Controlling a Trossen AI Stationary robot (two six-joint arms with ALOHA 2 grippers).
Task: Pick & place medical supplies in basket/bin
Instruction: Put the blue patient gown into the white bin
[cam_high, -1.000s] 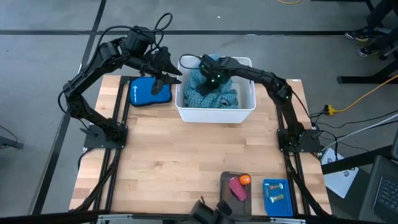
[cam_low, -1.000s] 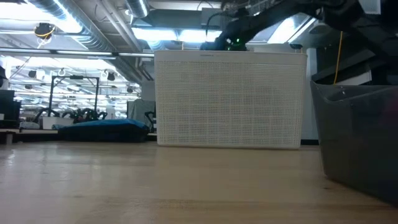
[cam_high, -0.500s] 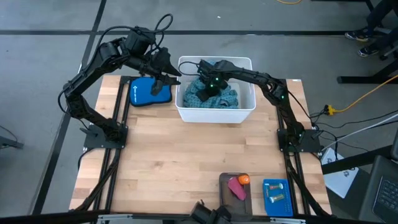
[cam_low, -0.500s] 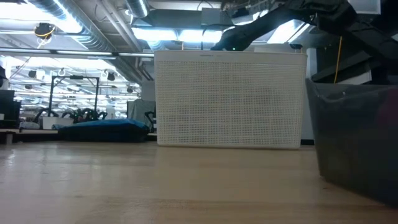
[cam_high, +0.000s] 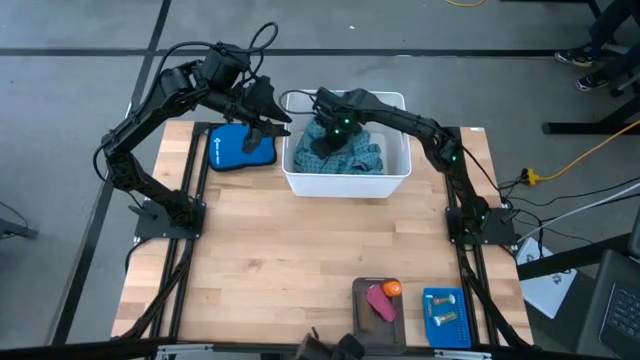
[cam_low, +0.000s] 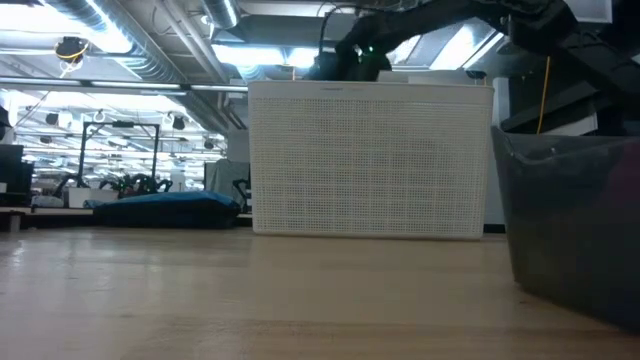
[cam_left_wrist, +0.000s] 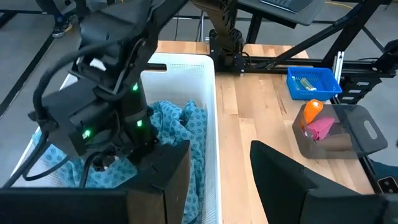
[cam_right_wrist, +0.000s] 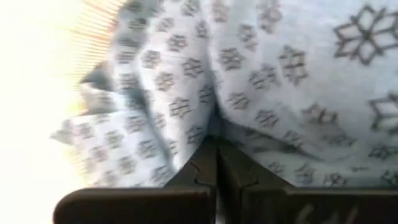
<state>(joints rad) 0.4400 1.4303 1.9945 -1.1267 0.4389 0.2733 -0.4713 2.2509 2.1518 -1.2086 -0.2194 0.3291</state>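
Observation:
A teal dotted cloth (cam_high: 365, 158) lies crumpled inside the white tub (cam_high: 345, 185) at the table's far edge. My right gripper (cam_high: 322, 140) reaches down into the tub's left part and is shut on the cloth (cam_right_wrist: 280, 93). My left gripper (cam_high: 275, 122) hovers open above the tub's left rim (cam_left_wrist: 205, 124), with nothing between its fingers. A pink piece (cam_high: 381, 303) and an orange piece (cam_high: 393, 289) lie in the dark-grey tray (cam_high: 362, 300) near the front edge. Beside the tray stands a small blue basket (cam_high: 446, 316) with tiny pieces in it. My right gripper pinches a raised fold of the cloth (cam_right_wrist: 214, 134) between its two shut fingers. The fingers come steeply from above, slanting in from the right. The creases run together at the fingertips. The rest of the cloth lies in the tub.
A royal-blue zip pouch (cam_high: 237, 147) lies left of the tub, under my left arm. The wide middle of the wooden table (cam_high: 300, 250) is bare. In the low view the tub's ribbed front wall (cam_low: 370, 160) fills the middle and the tray's wall (cam_low: 580, 230) stands at the right.
My right gripper has stayed shut and gone toward the tub's left side, rising a little and tipping less steeply. The part of the cloth at its fingers has been drawn leftward with it.

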